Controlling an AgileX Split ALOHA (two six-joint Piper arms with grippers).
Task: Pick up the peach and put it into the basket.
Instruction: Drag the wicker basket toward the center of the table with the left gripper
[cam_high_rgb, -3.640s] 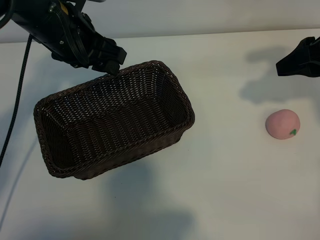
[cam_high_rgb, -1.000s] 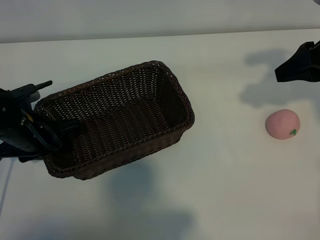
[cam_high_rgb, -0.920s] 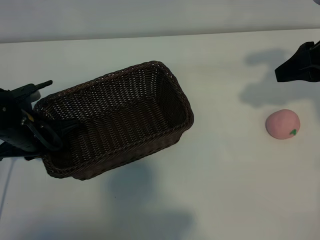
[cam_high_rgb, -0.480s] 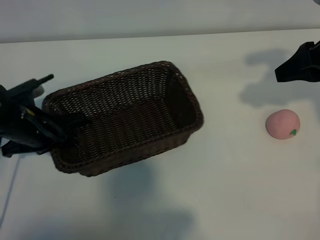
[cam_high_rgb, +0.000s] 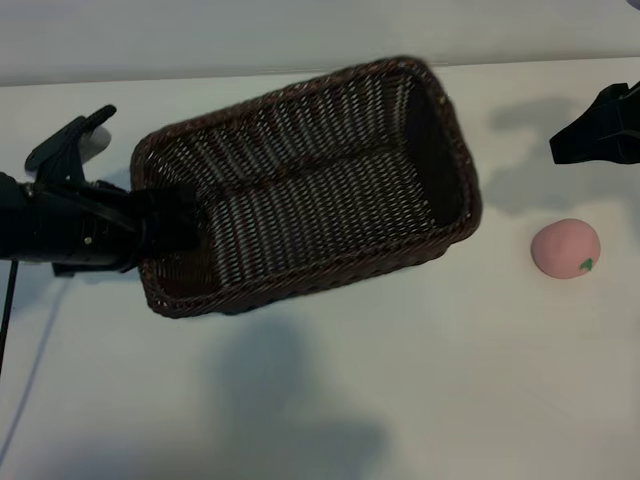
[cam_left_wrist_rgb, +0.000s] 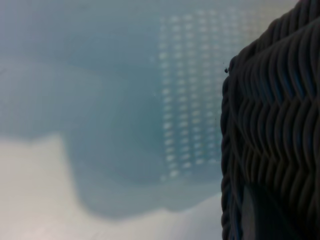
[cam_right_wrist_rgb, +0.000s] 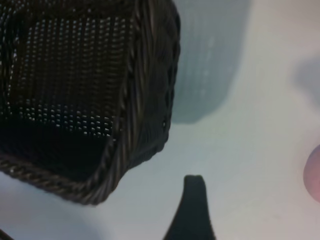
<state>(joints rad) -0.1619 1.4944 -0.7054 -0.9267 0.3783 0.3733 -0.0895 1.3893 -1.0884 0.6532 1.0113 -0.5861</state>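
A white table (cam_high_rgb: 330, 400) fills the scene. The basket (cam_high_rgb: 310, 180) is held by its short end wall in the narrowed jaws of the left gripper (cam_high_rgb: 165, 225) and appears raised off the surface. The peach (cam_high_rgb: 565, 248) lies on the table just beyond the basket's far end, not yet picked up. The right gripper (cam_high_rgb: 590, 135) hangs beside the peach, jaws wide, empty. Picking and placing remain undone.

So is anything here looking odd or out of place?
Yes: the basket isn't sitting flat. The left tool grips its end and has it lifted, casting a shadow below. The peach lies on the table, not in it.
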